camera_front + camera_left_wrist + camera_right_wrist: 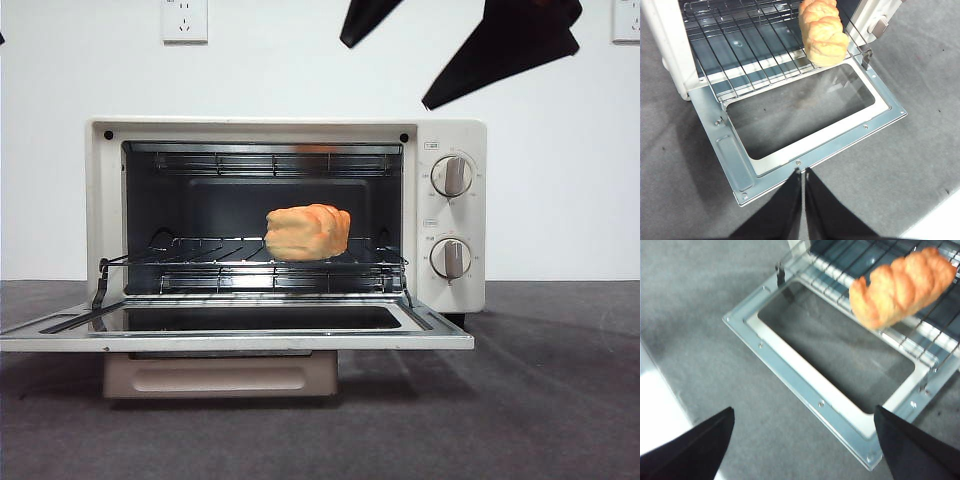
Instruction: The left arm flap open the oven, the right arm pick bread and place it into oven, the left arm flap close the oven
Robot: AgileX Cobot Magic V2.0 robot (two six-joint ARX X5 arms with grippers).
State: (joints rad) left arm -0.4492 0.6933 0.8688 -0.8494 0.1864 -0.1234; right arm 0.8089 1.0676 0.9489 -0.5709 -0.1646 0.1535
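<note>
Oven [285,215]: centre-left of the front view, door [240,328] dropped flat, 2 knobs [451,216] at right.
Bread [308,232]: on the wire rack [200,245], right of the cavity's middle.
Left gripper [803,172]: jaws pressed together, empty, above the door's outer edge.
Right gripper [802,432]: jaws spread wide, empty; dark tips upper right of the front view.

Knobbly bread [308,232]; shiny (metal) rack [250,262]

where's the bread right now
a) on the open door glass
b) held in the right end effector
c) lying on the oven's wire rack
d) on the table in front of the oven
c: the bread lies on the wire rack inside the oven, whose door is down, and the right end effector is open and holds nothing.
</note>
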